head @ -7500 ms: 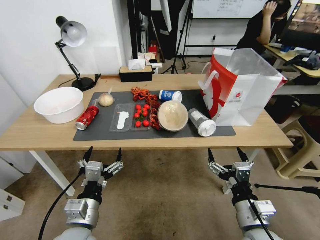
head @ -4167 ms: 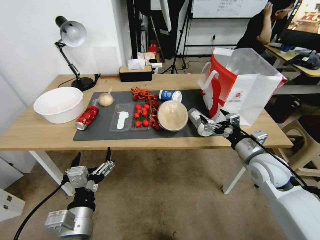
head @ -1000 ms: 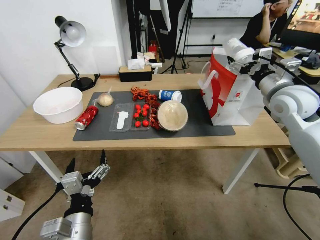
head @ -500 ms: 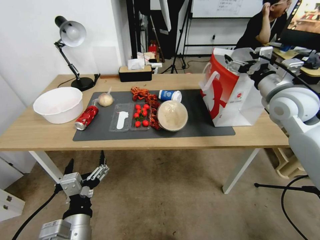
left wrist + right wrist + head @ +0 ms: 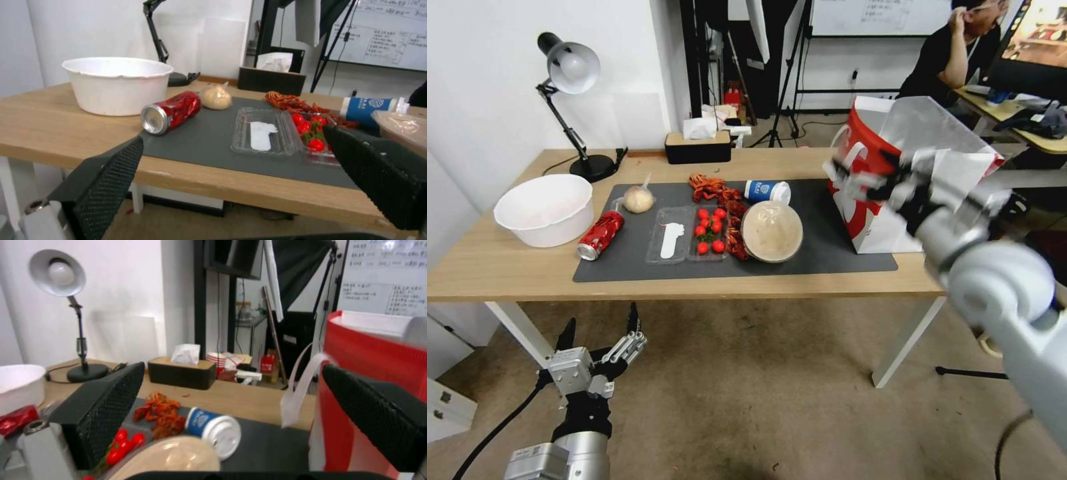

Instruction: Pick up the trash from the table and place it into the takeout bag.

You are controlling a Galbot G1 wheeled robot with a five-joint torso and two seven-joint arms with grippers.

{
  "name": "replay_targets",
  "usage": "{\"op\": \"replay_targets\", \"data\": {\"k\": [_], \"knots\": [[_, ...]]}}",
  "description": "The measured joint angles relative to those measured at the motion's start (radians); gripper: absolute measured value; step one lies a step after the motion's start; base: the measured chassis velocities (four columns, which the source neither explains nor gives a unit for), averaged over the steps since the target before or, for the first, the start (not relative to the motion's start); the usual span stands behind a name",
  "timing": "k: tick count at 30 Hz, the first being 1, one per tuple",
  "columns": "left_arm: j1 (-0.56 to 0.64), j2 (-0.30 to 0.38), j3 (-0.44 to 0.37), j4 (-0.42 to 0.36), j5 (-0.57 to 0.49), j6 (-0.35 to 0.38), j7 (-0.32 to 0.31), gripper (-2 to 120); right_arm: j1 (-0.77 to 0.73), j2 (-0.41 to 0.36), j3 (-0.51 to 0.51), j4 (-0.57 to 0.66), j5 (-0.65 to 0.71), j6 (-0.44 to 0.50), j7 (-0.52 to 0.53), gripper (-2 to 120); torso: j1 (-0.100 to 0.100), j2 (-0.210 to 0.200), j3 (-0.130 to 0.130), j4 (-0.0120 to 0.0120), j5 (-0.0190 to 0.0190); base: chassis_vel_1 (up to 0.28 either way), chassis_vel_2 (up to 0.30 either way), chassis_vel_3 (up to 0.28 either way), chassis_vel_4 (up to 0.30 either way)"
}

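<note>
On the far left of my head view, the left gripper (image 5: 602, 331) hangs below the bench (image 5: 507, 263) edge, jaws spread wide and holding nothing. On the bench top a white bowl (image 5: 544, 209) sits beside the dark mat (image 5: 827, 250). Moving right along the mat I see the trash: a crushed red can (image 5: 600, 235) on its side, a bagged bun (image 5: 639, 199), a clear tray (image 5: 671, 243), tomatoes (image 5: 710, 229), red scraps (image 5: 715, 189), a blue-white paper cup (image 5: 768, 191) lying down, and the tan lidded bowl (image 5: 772, 231). Farther right, the right gripper (image 5: 872, 183) is blurred in front of the takeout bag (image 5: 894, 227), jaws released and empty. My worry: it is close to the bag's loop handle (image 5: 846, 159), so a finger could snag it and tip the bag, and a low sweep could send the paper cup rolling.
</note>
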Motion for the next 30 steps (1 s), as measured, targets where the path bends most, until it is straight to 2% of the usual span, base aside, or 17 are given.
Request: {"op": "replay_targets", "data": {"k": [1, 3, 7, 8, 9, 10, 12, 13, 17, 21, 30], "knots": [[0.0, 0.0, 0.0, 0.0, 0.0, 0.0, 0.0, 100, 0.0, 0.0, 0.0, 0.0, 0.0, 0.0, 0.0, 100, 0.0, 0.0, 0.0, 0.0, 0.0, 0.0, 0.0, 0.0, 0.0], [0.0, 0.0, 0.001, 0.0, 0.0, -0.001, 0.004, 100, -0.059, 0.012, 0.023, 0.031, -0.047, 0.025, -0.009, 100, 0.0, 0.0, 0.0, 0.0016, -0.0006, 0.0, 0.0, 0.0, 0.0], [0.0, 0.0, 0.002, 0.001, 0.0, -0.001, 0.005, 100, -0.073, 0.017, 0.029, 0.04, -0.059, 0.033, -0.011, 100, 0.0, 0.0, 0.0, 0.0016, -0.0007, 0.0, 0.0, 0.0, 0.0], [-0.003, 0.014, 0.0, 0.017, -0.002, -0.01, 0.008, 100, -0.276, 0.091, 0.082, 0.102, -0.192, 0.116, -0.021, 100, 0.0, 0.0, 0.0, 0.0008, -0.0003, 0.0, 0.0, 0.0, 0.0], [-0.003, 0.014, 0.0, 0.017, -0.002, -0.01, 0.008, 100, -0.276, 0.091, 0.082, 0.102, -0.192, 0.116, -0.021, 100, 0.0, 0.0, 0.0, 0.0008, -0.0003, 0.0, 0.0, 0.0, 0.0], [-0.005, 0.019, -0.002, 0.023, -0.006, -0.012, 0.009, 100, -0.346, 0.128, 0.096, 0.109, -0.235, 0.154, -0.022, 100, 0.0, 0.0, 0.0, 0.0003, -0.0006, 0.0, 0.0, 0.0, 0.0], [-0.015, 0.03, -0.005, 0.036, -0.014, -0.013, 0.01, 100, -0.478, 0.21, 0.105, 0.089, -0.333, 0.275, -0.03, 100, 0.0, 0.0, 0.0, 0.0006, -0.0006, 0.0, 0.0, 0.0, 0.0], [-0.015, 0.03, -0.005, 0.036, -0.014, -0.013, 0.01, 100, -0.478, 0.21, 0.105, 0.089, -0.333, 0.275, -0.03, 100, 0.0, 0.0, 0.0, 0.0006, -0.0006, 0.0, 0.0, 0.0, 0.0], [-0.026, 0.04, -0.002, 0.051, -0.024, -0.013, 0.012, 100, -0.583, 0.296, 0.085, -0.001, -0.436, 0.44, -0.057, 100, 0.0, 0.0, 0.0, 0.0009, -0.0005, 0.0, 0.0, 0.0, 0.0], [-0.033, 0.043, 0.0, 0.06, -0.028, -0.015, 0.013, 100, -0.597, 0.325, 0.067, -0.05, -0.481, 0.483, -0.058, 100, 0.0, 0.0, 0.0, 0.0009, -0.0004, 0.0, 0.0, 0.0, 0.0], [-0.047, 0.049, 0.0, 0.066, -0.033, -0.017, 0.016, 100, -0.637, 0.357, 0.049, -0.08, -0.52, 0.509, -0.066, 100, 0.0, 0.0, 0.0, 0.0009, -0.0005, 0.0, 0.0, 0.0, 0.0]]}}
